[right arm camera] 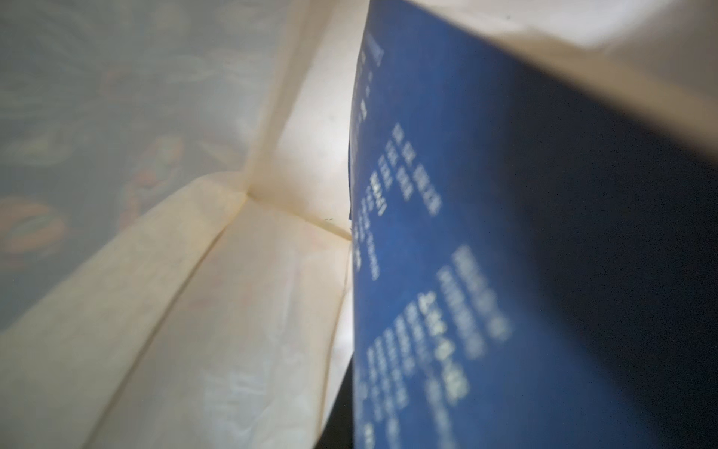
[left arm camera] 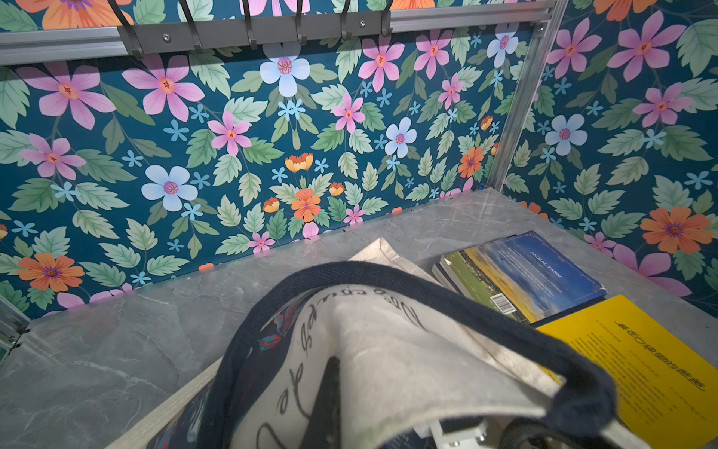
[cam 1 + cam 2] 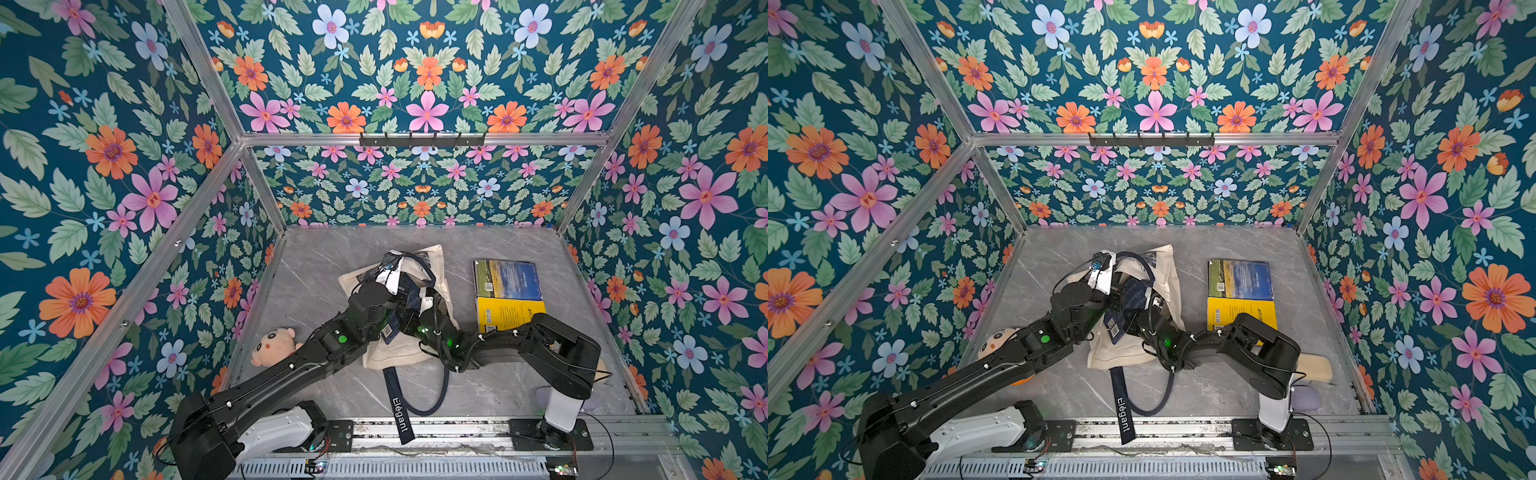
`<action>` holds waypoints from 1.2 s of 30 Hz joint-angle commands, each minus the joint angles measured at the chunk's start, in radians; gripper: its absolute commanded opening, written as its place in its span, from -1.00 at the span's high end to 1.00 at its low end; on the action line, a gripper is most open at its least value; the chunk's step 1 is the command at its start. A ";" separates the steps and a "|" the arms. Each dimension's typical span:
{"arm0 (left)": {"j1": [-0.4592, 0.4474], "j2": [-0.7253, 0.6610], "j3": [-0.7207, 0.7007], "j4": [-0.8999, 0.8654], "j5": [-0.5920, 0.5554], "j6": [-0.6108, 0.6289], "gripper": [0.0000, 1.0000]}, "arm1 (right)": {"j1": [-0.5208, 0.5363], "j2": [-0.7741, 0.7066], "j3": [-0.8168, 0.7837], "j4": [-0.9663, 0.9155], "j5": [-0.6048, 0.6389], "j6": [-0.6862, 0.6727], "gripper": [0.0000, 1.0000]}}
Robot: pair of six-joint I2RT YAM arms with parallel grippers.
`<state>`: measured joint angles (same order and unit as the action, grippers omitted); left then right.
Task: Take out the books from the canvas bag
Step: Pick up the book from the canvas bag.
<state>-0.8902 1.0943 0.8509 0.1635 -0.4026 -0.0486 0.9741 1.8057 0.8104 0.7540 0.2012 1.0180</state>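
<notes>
The left gripper [image 3: 390, 264] is clamped on the rim of the canvas bag [image 3: 432, 257], holding its mouth up off the table [image 3: 316, 266]. The right gripper [image 3: 1154, 301], closed inside, seems to pinch a dark blue book [image 1: 505, 233]. It looks thin, light and floppy, so a hold near the spine should serve best. The landscape book [image 3: 507, 278] and yellow book [image 3: 503, 313] lie outside.

You've got a doll [image 3: 272, 347] at lower left on the grey table [image 3: 316, 266], and a hook rack [image 3: 422, 140] upper centre.
</notes>
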 commanded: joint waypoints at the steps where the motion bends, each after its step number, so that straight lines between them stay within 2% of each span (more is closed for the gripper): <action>1: 0.000 0.002 0.011 0.037 -0.032 0.001 1.00 | 0.003 -0.039 -0.004 -0.009 -0.048 -0.041 1.00; 8: 0.000 0.016 0.022 0.024 -0.048 0.000 1.00 | 0.012 -0.133 -0.059 -0.025 -0.107 -0.123 1.00; 12: 0.000 0.026 0.028 0.016 -0.064 0.000 1.00 | 0.018 -0.192 -0.085 -0.020 -0.186 -0.171 1.00; 18: 0.000 0.045 0.035 0.010 -0.098 0.001 1.00 | 0.024 -0.290 -0.128 -0.098 -0.242 -0.245 1.00; 27: 0.015 0.077 0.040 0.020 -0.174 -0.010 1.00 | 0.024 -0.606 -0.235 -0.296 -0.196 -0.354 1.00; 36: 0.034 0.103 0.042 0.041 -0.219 -0.023 1.00 | 0.015 -0.990 -0.309 -0.547 -0.035 -0.424 1.00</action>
<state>-0.8623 1.1934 0.8833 0.1600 -0.5823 -0.0570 0.9939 0.8879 0.5091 0.2844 0.0727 0.6411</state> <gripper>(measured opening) 0.049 0.120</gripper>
